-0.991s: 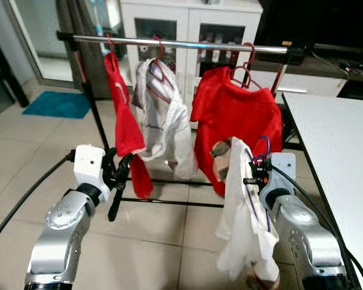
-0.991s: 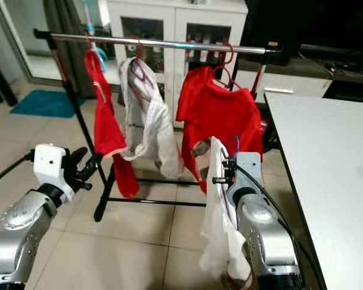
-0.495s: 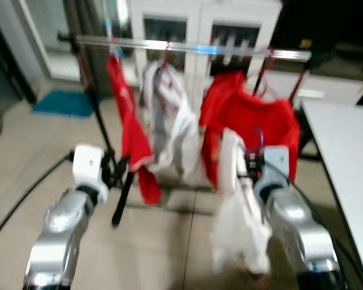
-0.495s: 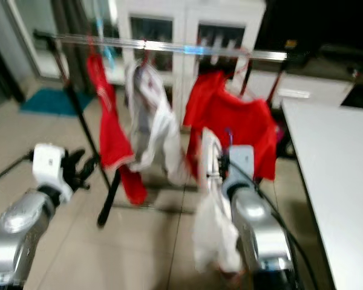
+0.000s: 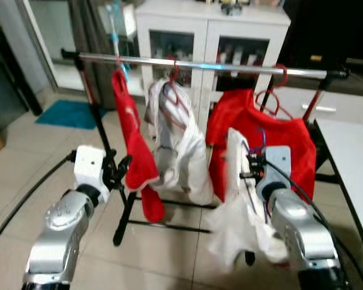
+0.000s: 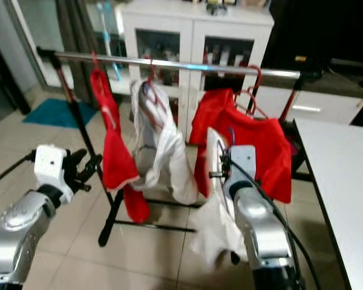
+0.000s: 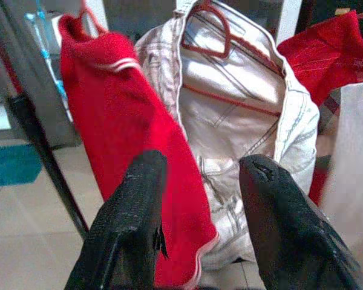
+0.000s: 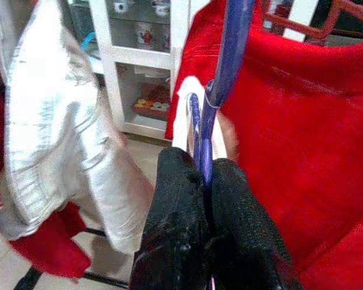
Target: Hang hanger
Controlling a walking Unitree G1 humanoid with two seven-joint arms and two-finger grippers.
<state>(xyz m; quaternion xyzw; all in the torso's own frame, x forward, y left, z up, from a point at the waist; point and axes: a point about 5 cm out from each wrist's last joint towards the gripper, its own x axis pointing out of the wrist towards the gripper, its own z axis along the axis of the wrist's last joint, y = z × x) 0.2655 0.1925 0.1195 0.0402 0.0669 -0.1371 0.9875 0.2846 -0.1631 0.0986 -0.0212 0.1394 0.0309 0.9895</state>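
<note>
My right gripper (image 5: pixel 252 169) is shut on the neck of a purple hanger (image 8: pixel 227 54), held at chest height. A white garment (image 5: pixel 236 205) hangs from that hanger down past my forearm. Just beyond it stands a clothes rail (image 5: pixel 230 65) with a silver bar. On red hangers it carries a narrow red garment (image 5: pixel 133 151), a white jacket (image 5: pixel 178 145) and a red shirt (image 5: pixel 278 145). The held hanger's hook sits below the bar, in front of the red shirt. My left gripper (image 7: pixel 199 169) stands open and holds nothing, close to the narrow red garment.
A white glass-door cabinet (image 5: pixel 230 30) stands behind the rail. The corner of a white table (image 5: pixel 351 157) lies at the right. A teal mat (image 5: pixel 63 113) is on the tiled floor at the far left. The rail's black feet (image 5: pixel 124 223) rest on the floor ahead.
The whole picture blurred and shifted as the camera moved; the rail now shows lower and the table farther right. Both arms keep their pose, the right still shut on the hanger.
</note>
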